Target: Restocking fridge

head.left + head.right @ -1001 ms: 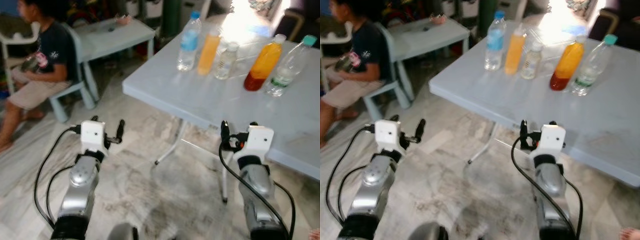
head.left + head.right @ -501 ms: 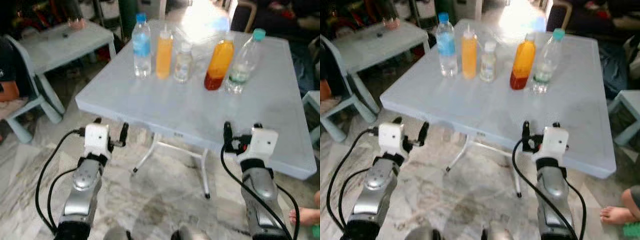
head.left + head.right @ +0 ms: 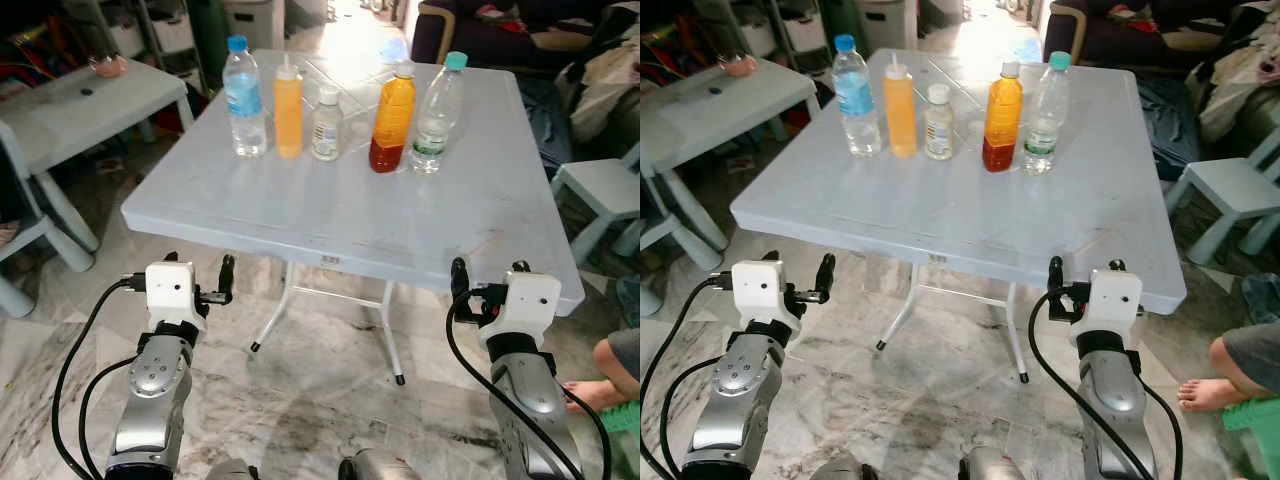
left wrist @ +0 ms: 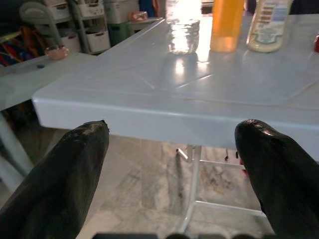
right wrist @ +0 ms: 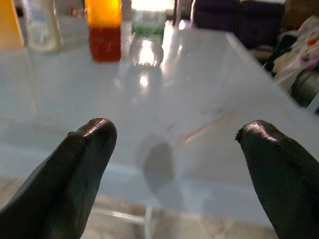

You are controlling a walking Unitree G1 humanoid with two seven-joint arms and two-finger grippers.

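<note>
You are facing a pale blue folding table (image 3: 400,215) with five bottles standing in a row along its far half: a clear water bottle with a blue cap (image 3: 244,98), an orange squeeze bottle (image 3: 288,107), a small clear bottle with a white cap (image 3: 326,124), an orange juice bottle with a darker red layer at the bottom (image 3: 391,124), and a clear bottle with a teal cap (image 3: 436,112). Your left gripper (image 3: 194,262) is held at the table's near left corner, about level with the edge, with its fingers spread wide and nothing between them. Your right gripper (image 3: 487,271) sits at the near right edge, level with the tabletop, jaws likewise wide apart and empty. A smaller pale table (image 3: 60,115) stands off to your left, and a person's bare foot (image 3: 588,397) rests on the marble floor (image 3: 300,400) at your right.
</note>
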